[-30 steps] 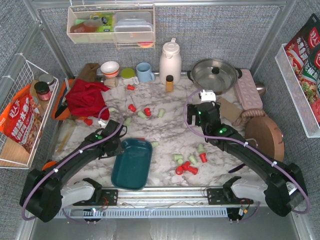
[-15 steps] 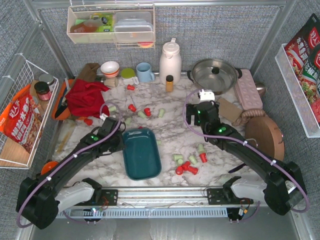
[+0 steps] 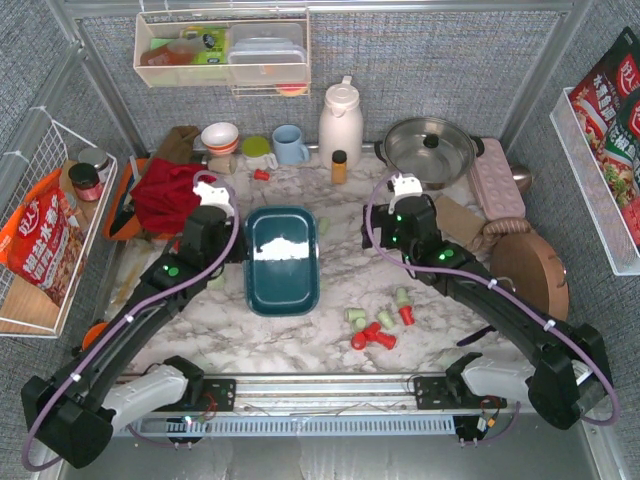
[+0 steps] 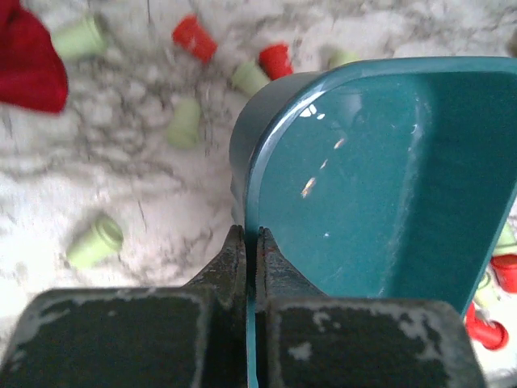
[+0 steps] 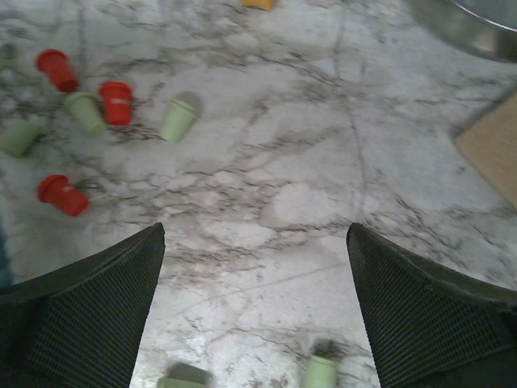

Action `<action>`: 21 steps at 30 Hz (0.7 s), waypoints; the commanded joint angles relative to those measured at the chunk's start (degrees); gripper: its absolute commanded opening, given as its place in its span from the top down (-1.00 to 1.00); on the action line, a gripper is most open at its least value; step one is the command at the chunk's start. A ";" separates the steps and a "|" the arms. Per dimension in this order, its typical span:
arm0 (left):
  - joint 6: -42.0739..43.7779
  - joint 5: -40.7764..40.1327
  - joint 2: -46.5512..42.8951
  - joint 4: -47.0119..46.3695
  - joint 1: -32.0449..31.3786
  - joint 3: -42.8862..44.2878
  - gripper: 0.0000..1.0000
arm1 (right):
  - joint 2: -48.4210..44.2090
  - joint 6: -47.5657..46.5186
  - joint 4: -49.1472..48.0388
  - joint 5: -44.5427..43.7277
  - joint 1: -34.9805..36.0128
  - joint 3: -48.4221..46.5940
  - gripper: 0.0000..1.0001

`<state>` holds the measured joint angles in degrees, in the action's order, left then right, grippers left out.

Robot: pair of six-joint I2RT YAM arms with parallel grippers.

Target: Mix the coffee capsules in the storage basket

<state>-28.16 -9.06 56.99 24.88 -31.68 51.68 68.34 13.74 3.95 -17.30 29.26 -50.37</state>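
The dark teal storage basket [image 3: 283, 270] hangs in the air above mid-table, its bottom bare apart from a white glare. My left gripper [image 3: 240, 252] is shut on its left rim; in the left wrist view the jaws pinch the thin teal wall [image 4: 252, 242]. Red and pale green coffee capsules lie loose on the marble: a cluster [image 3: 377, 325] right of the basket, a red one [image 3: 261, 174] at the back, others [image 4: 185, 123] beside the basket. My right gripper [image 3: 398, 222] hovers open over bare marble [image 5: 254, 234], with capsules [image 5: 115, 101] to its far left.
A red cloth [image 3: 170, 195] lies left of the basket. Along the back stand a bowl [image 3: 220, 137], blue mug [image 3: 290, 145], white thermos [image 3: 340, 122], amber bottle [image 3: 339, 166] and lidded pot [image 3: 430, 148]. A round wooden board [image 3: 528, 272] sits right.
My left gripper closed on the basket's rim and carried the basket away from the near edge toward the table's middle, turning it straight. The right arm barely moved.
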 commanded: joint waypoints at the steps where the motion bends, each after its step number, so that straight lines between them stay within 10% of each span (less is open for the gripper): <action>1: 10.11 -1.28 2.31 -16.60 0.03 1.34 1.00 | 0.02 -0.40 -3.80 9.11 0.06 -1.52 -0.99; 21: 8.80 6.96 13.78 -39.24 0.06 1.45 1.00 | -3.58 -7.53 -19.46 15.10 7.82 0.89 -0.76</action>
<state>-17.02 -3.53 72.29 -8.16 -31.64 54.30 64.99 9.21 -8.56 -2.81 35.20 -49.56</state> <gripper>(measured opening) 0.012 0.888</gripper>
